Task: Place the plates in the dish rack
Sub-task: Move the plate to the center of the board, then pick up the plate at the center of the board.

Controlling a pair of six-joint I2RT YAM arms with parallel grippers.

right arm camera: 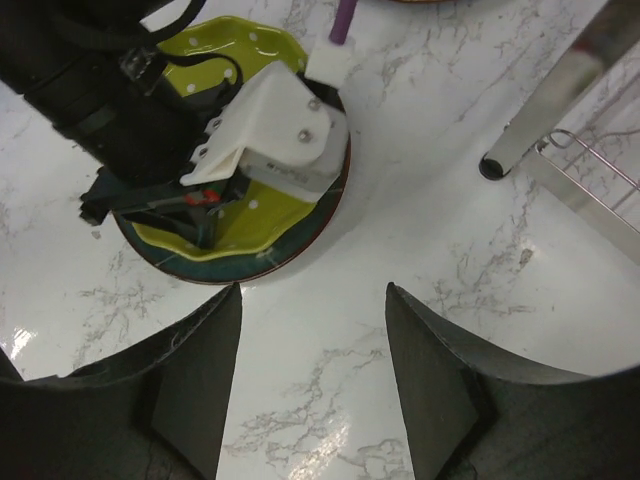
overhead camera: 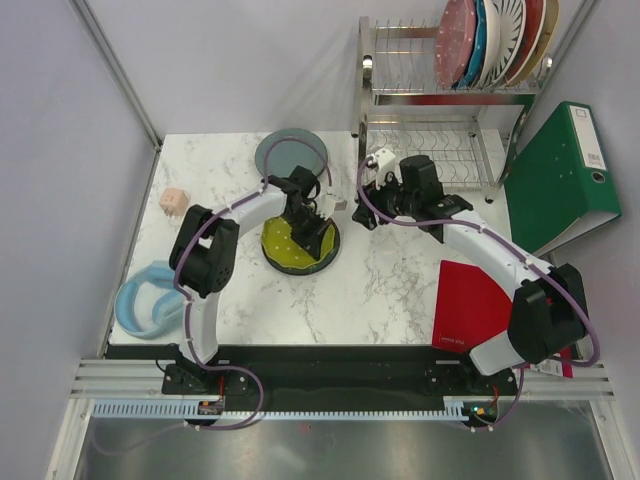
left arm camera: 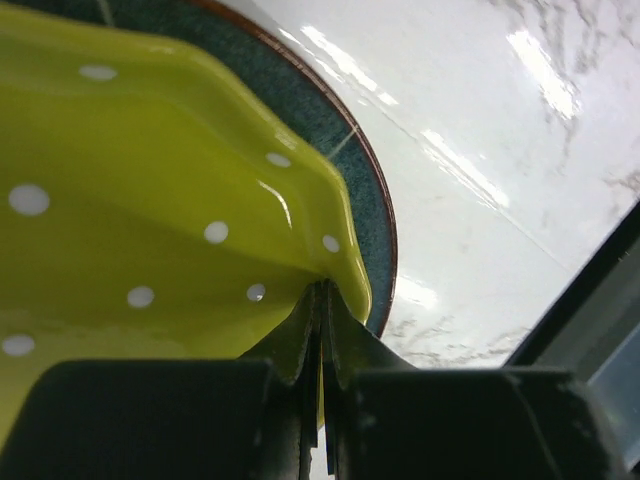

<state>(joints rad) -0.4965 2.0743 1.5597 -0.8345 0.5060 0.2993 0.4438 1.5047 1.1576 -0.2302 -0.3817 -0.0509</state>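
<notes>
Lime plate [left arm camera: 150,180]: your left pincer [left arm camera: 322,300] clamps only its rim, so it could slip when lifted. Right pincer [right arm camera: 313,297] gapes empty.

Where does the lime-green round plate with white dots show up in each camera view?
Top external: centre of the table, the lime-green dotted plate under the left pincer.
Left wrist: fills the left half, the shut pincer's tips just inside the rim.
Right wrist: upper left, partly behind the left arm.
Shared landmark: the dark teal brown-rimmed plate beneath it, in all three.
</notes>
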